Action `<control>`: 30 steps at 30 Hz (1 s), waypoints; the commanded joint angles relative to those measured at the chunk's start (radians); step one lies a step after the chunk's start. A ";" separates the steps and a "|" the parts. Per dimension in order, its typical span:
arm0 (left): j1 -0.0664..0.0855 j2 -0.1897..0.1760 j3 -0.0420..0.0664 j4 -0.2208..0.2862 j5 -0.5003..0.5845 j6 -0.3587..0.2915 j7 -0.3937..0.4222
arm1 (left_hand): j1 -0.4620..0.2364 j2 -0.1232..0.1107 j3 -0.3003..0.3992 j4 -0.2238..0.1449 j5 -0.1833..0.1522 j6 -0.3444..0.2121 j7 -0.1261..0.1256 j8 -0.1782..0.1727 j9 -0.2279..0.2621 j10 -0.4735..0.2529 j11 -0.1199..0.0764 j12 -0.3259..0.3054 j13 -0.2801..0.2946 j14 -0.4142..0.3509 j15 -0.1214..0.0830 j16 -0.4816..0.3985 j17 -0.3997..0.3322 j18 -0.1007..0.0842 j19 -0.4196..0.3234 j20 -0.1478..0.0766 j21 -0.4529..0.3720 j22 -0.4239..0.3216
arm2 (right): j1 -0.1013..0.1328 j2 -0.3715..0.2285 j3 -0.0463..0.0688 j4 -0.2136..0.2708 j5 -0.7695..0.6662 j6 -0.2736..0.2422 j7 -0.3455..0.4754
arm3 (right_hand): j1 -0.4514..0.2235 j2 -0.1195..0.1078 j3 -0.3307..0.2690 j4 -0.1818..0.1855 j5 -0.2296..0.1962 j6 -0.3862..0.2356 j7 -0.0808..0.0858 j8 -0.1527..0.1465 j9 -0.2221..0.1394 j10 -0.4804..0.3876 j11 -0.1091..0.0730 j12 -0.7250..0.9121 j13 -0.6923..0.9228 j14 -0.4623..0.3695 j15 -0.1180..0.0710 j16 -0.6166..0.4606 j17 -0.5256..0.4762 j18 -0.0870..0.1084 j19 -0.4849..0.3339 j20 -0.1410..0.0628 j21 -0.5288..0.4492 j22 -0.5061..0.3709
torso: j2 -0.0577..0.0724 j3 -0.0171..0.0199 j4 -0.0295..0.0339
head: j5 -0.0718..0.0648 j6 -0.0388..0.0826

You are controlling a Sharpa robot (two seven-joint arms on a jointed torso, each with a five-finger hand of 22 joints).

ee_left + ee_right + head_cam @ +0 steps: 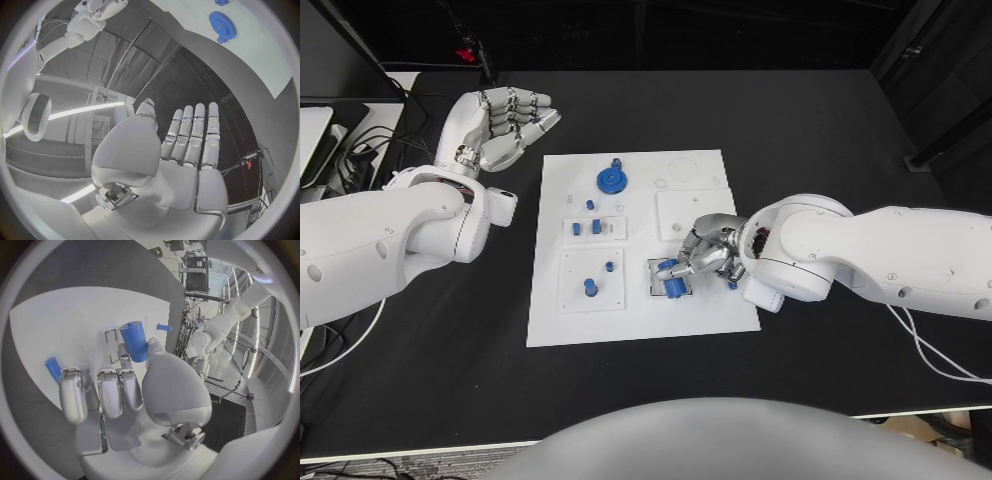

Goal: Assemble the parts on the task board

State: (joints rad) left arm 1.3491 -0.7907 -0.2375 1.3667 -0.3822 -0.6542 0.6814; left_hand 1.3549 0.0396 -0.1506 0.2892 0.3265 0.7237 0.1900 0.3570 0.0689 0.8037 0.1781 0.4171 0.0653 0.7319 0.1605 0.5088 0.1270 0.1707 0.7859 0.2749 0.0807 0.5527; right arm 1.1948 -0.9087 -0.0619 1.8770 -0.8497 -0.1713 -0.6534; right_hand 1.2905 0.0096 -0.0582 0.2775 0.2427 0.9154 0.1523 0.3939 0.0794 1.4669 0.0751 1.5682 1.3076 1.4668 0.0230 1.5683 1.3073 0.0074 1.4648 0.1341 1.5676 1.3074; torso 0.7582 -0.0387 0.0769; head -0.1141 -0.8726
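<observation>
Blue cylinder part (133, 341), pinched by right hand (708, 252) over the task board (718, 300) near its right edge. Blue gear (613, 180) toward the board's far edge. Left hand (502, 120) released, fingers spread, above surface (848, 130) beyond the far left corner.

White task board and its blue parts

The task board (711, 312) lies flat mid-bench; a blue gear (613, 180) sits toward its 11 o'clock, small pegs (594, 226) at centre-left, more pegs (591, 288) near 8 o'clock, and a blue cylinder (672, 283) stands toward 4 o'clock.
</observation>
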 commanded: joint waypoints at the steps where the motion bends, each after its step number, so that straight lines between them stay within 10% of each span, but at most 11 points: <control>1: 0.002 0.000 0.001 0.002 0.002 0.007 0.031 | -0.001 0.011 -0.006 0.002 0.006 -0.008 0.032 0.004 -0.001 -0.006 0.001 0.002 -0.001 -0.008 -0.001 0.006 -0.001 0.010 0.008 0.001 -0.007 -0.001 | 0.001 0.005 0.000 0.000 -0.022 0.021 -0.006 | -0.009 0.001 -0.007 -0.001 -0.006 -0.008 -0.002 -0.004 -0.001 0.104 0.009 0.003 0.263 0.104 -0.001 0.002 0.263 -0.007 0.106 -0.003 0.003 0.263 | 0.000 0.0002 0.0003 | 0.000 0.000; 30: 0.002 0.000 0.001 0.003 0.002 0.008 0.027 | 0.001 0.012 -0.007 0.002 0.006 -0.009 0.032 0.005 -0.001 -0.006 0.001 0.003 -0.001 -0.008 -0.001 0.007 -0.002 0.010 0.008 0.001 -0.007 -0.002 | 0.001 0.034 0.000 -0.019 -0.069 0.040 -0.014 | -0.077 0.035 -0.104 0.013 -0.084 -0.076 0.005 0.068 0.042 0.104 0.015 0.003 0.263 0.104 -0.002 0.002 0.263 -0.007 0.106 -0.003 0.003 0.263 | 0.000 0.0001 0.0007 | 0.002 0.000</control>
State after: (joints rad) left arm 1.3491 -0.7911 -0.2375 1.3677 -0.3822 -0.6517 0.6814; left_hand 1.3549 0.0396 -0.1530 0.2916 0.3265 0.7238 0.1900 0.3570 0.0689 0.8037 0.1781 0.4171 0.0653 0.7319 0.1605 0.5088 0.1263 0.1707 0.7859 0.2749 0.0767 0.5528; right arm 1.1960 -0.8771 -0.0613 1.8590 -0.9046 -0.1466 -0.6670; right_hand 1.2223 0.0461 -0.1548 0.2905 0.1634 0.8480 0.1583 0.4568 0.1181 1.4668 0.0823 1.5683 1.3076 1.4668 0.0230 1.5683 1.3079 0.0073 1.4648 0.1341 1.5676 1.3074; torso 0.7582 -0.0388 0.0772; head -0.1116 -0.8726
